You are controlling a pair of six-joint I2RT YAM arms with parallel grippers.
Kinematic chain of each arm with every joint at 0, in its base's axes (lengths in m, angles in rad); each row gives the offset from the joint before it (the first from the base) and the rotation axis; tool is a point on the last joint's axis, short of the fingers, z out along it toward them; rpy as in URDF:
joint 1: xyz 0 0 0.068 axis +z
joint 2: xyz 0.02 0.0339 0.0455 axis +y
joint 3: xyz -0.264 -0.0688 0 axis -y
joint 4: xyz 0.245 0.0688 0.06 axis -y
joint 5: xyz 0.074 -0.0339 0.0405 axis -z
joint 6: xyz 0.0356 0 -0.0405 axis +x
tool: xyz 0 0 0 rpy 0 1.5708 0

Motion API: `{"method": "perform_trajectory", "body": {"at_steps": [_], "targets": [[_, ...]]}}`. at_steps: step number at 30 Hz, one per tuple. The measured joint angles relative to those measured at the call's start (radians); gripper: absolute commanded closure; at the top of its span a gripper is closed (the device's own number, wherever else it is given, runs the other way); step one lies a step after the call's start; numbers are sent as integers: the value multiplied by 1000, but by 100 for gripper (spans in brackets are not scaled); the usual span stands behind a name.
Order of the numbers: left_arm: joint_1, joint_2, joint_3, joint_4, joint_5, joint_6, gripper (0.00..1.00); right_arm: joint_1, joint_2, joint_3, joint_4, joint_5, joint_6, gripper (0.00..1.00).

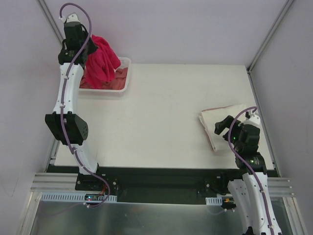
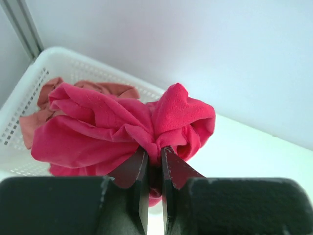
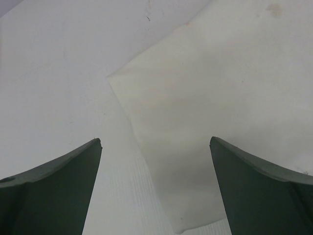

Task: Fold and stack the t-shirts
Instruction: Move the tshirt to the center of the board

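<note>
White worktop (image 1: 161, 112), pale walls on three sides.

1. Left jaws: closed together, clamped on a gathered pinch of the magenta-red t-shirt (image 2: 122, 127). The shirt hangs bunched from them over the white mesh basket (image 1: 128, 73) at the far left corner of the worktop. The salmon-pink t-shirt (image 2: 105, 89) lies crumpled inside the basket, under the lifted one.
2. Right jaws: wide apart, holding nothing, poised over the cream-white t-shirt (image 1: 220, 111), which lies folded flat near the right edge of the worktop.

Progress (judgement):
- One shirt of three appears finished: folded and laid down as the base of the stack.
- The magenta-red shirt is at the pick-up step, not yet spread or folded.
- The salmon-pink shirt is untouched.
- Roughly a third looks done. Two folds and two placements remain.

View comparison:
- Only the left wrist view shows the clamp itself, with cloth squeezed between the closed fingers. From overhead the arm hides it.
- Only the overhead view places basket and folded shirt against the worktop edges, and shows the thin pinkish edge of the cream cloth.
- The right wrist view shows the open gap over a corner of that cloth. Whether the tips touch it cannot be told.
</note>
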State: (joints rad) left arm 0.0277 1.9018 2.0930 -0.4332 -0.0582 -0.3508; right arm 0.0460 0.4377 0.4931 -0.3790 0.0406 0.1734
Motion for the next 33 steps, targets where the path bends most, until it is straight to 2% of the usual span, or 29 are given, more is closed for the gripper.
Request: {"method": "perform_trajectory", "body": {"at_steps": [6,14,20,24,27,28,30,33], "targets": [[-70,-143,23,-10,25,31,90,0,5,0,-15,5,1,3],[-469,-373,26,-4,25,169,90,0,0,0,-55,25,2,3],[-508,-581,-50,59,183,115,85,0,-37,0,-83,31,2,3],[-529,-722,-264,171,304,44,79,0,-52,0,-94,35,3,3],[-540,-784,-497,269,360,-12,70,0,-52,0,-100,39,3,3],[-545,-786,-584,293,371,-30,34,0,-51,0,-101,39,3,3],[-546,-771,-764,340,378,-54,1,0,-48,1,-101,39,3,3],[-552,-703,-979,346,379,-86,1,0,-33,2,-100,22,2,3]]}}
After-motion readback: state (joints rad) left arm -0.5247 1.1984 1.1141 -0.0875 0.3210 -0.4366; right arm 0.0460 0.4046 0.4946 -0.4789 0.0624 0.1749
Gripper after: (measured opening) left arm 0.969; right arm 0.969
